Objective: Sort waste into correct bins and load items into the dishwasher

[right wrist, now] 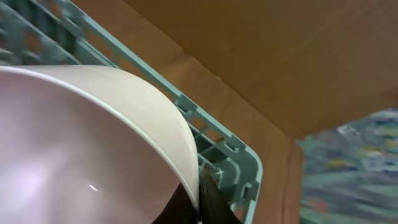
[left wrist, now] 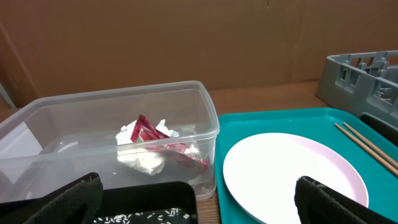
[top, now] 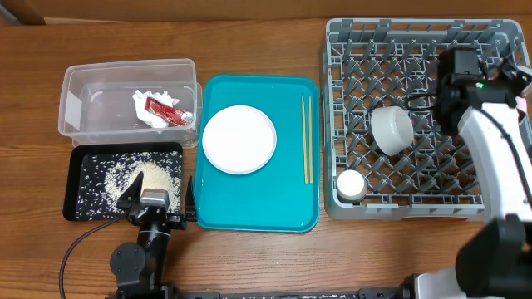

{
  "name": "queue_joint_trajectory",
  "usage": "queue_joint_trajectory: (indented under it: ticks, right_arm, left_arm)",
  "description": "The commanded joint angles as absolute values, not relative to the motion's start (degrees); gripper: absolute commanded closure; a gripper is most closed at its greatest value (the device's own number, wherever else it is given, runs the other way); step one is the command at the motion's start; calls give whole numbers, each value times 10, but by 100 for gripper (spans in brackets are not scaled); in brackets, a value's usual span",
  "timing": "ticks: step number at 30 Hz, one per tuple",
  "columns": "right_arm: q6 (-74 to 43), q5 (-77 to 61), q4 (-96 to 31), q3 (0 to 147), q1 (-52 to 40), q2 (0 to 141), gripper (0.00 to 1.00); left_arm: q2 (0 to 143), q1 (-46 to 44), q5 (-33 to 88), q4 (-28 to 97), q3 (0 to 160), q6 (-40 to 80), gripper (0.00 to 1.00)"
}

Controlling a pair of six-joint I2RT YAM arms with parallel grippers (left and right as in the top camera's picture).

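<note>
The clear tub (top: 83, 79) holds the crumpled napkin (top: 150, 112) and the red sauce packet (top: 164, 110); both also show in the left wrist view (left wrist: 146, 152). The black tray (top: 79, 158) holds rice grains (top: 145, 176). The round plate (top: 238, 139) and the two chopsticks (top: 307, 137) lie on the teal tray (top: 283, 208). The bowl (top: 391, 129) and the white cup (top: 351, 183) sit in the grey rack (top: 416, 208). My left gripper (top: 160, 194) is open and empty at the black tray's near edge. My right gripper (right wrist: 200, 208) is shut on the rim of a white-pink dish (right wrist: 74, 143) over the rack's right side.
A cardboard wall stands behind the table. The rack's corner wall (right wrist: 239, 158) lies just beyond the held dish. My right arm (top: 499, 158) covers the rack's right part in the overhead view. The tub's near corner (left wrist: 208, 140) meets the teal tray's edge.
</note>
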State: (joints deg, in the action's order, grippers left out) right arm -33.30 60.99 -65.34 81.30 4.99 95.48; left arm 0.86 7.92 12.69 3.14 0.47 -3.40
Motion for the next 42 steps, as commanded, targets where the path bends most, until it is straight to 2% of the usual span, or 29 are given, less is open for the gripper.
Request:
queue_joint_trajectory:
  ticks: [1,9,15,24,34,42]
  right_arm:
    - [-310,630,-650,814,82,989,96]
    - [-311,579,-668,814,73,1027,96]
    - [-311,580,-677,812,16,1030,96]
    - [-311,601,-675,804,8,1030,96]
    - [-311,589,-674,788,-61,1030,96]
    - [-311,615,-682,769,-65,1030,96]
  left_arm:
    - [3,83,131,31,3,-38,0]
    - [3,83,131,31,3,-39,0]
    - [3,83,131,31,3,-38,0]
    - [3,83,131,31,3,-39,0]
    - [3,83,131,31,3,-39,0]
    - [3,83,132,31,3,-39,0]
